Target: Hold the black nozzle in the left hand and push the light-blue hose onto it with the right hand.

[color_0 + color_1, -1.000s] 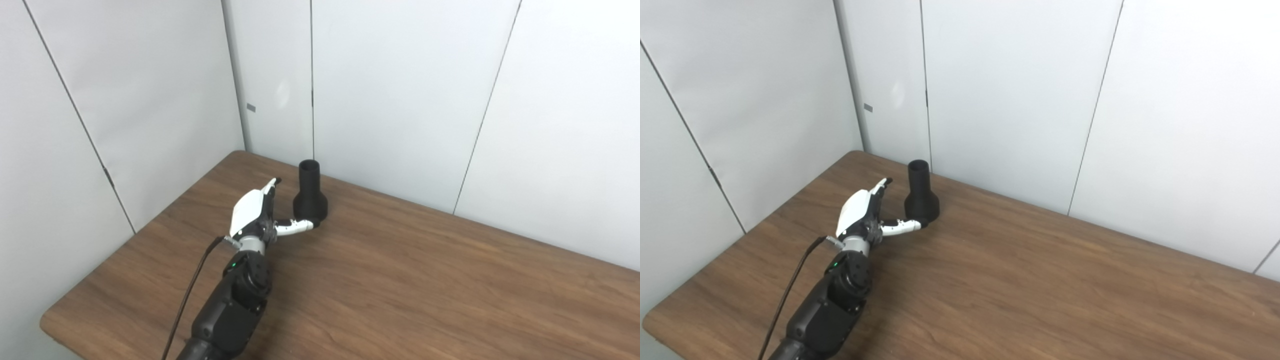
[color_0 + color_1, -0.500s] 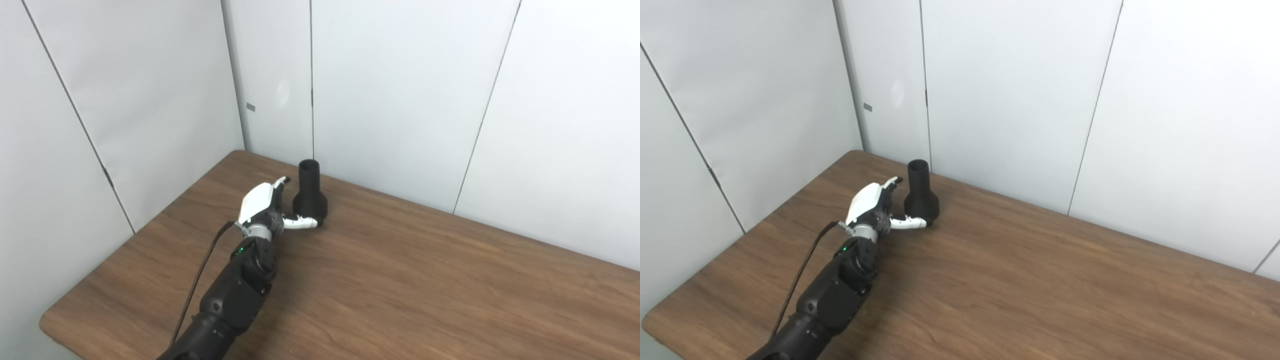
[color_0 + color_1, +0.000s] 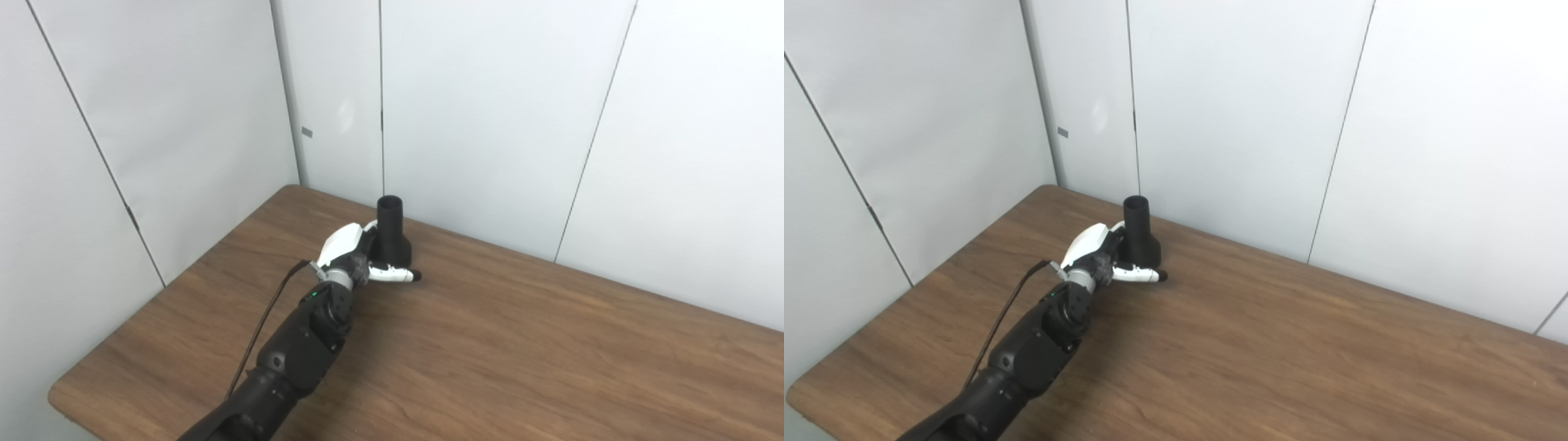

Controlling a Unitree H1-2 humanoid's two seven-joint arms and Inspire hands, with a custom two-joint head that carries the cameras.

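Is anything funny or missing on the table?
Yes: no light-blue hose shows anywhere on the table, and the right hand is out of view too. The black nozzle stands upright near the wall, undamaged, with the left hand against it, thumb in front. Nothing is spilled.

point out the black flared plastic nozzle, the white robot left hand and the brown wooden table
black flared plastic nozzle (image 3: 390, 214): left eye view, narrow upper neck
white robot left hand (image 3: 352, 254): left eye view, back shell
brown wooden table (image 3: 520, 355): left eye view, bare top
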